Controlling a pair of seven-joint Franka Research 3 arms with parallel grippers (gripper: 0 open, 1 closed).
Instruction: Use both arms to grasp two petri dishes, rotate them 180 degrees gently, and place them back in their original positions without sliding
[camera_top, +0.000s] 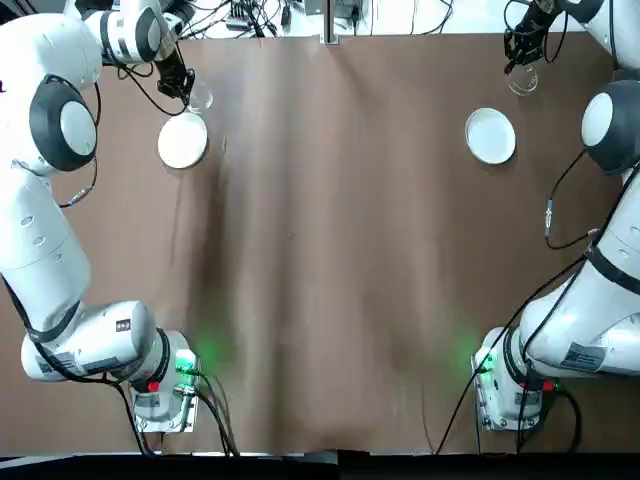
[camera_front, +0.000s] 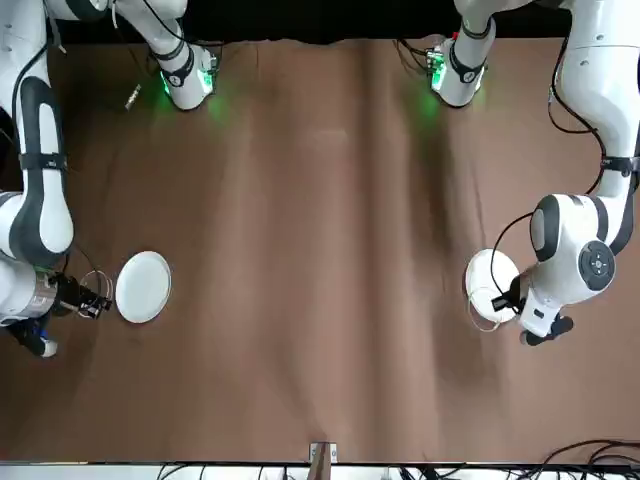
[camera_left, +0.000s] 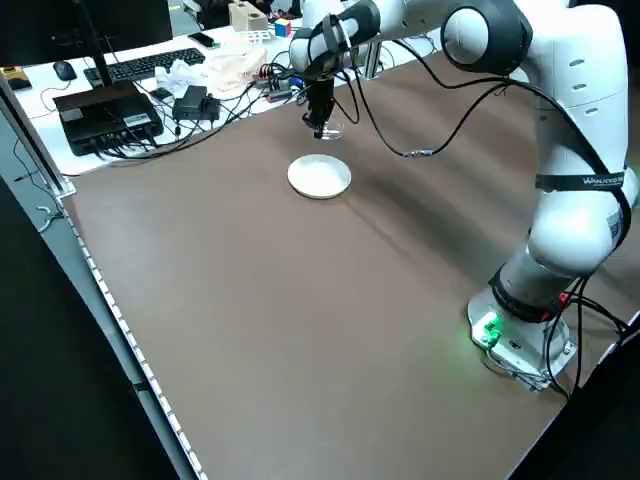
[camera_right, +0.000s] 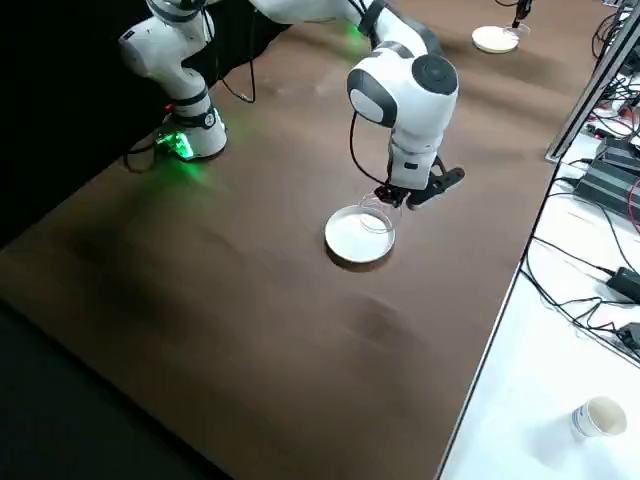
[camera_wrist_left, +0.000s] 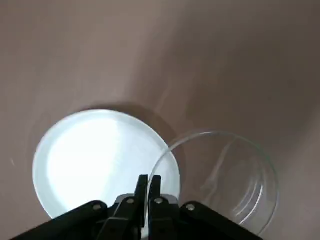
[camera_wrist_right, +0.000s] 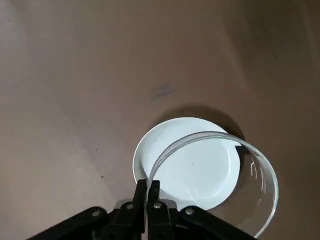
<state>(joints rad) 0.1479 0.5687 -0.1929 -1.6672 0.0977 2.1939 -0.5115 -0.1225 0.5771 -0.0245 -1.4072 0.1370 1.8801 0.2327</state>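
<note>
My left gripper (camera_wrist_left: 148, 182) is shut on the rim of a clear petri dish (camera_wrist_left: 225, 180), which hangs in the air beside a white disc (camera_wrist_left: 100, 160). From overhead, this gripper (camera_top: 185, 85) and its dish (camera_top: 200, 98) are at the far left, just beyond the disc (camera_top: 182, 140). My right gripper (camera_wrist_right: 148, 187) pinches the rim of the other petri dish (camera_wrist_right: 250, 200), held partly over its white disc (camera_wrist_right: 187, 167). Overhead, the right gripper (camera_top: 520, 50) and dish (camera_top: 522, 80) are at the far right, beyond the right disc (camera_top: 490, 135).
Brown cloth (camera_top: 330, 260) covers the table between the two discs. Cables and electronics (camera_left: 110, 110) lie past the table's far edge. A paper cup (camera_right: 597, 417) stands on the white bench beside the table. The arm bases (camera_top: 165, 385) stand at the near edge.
</note>
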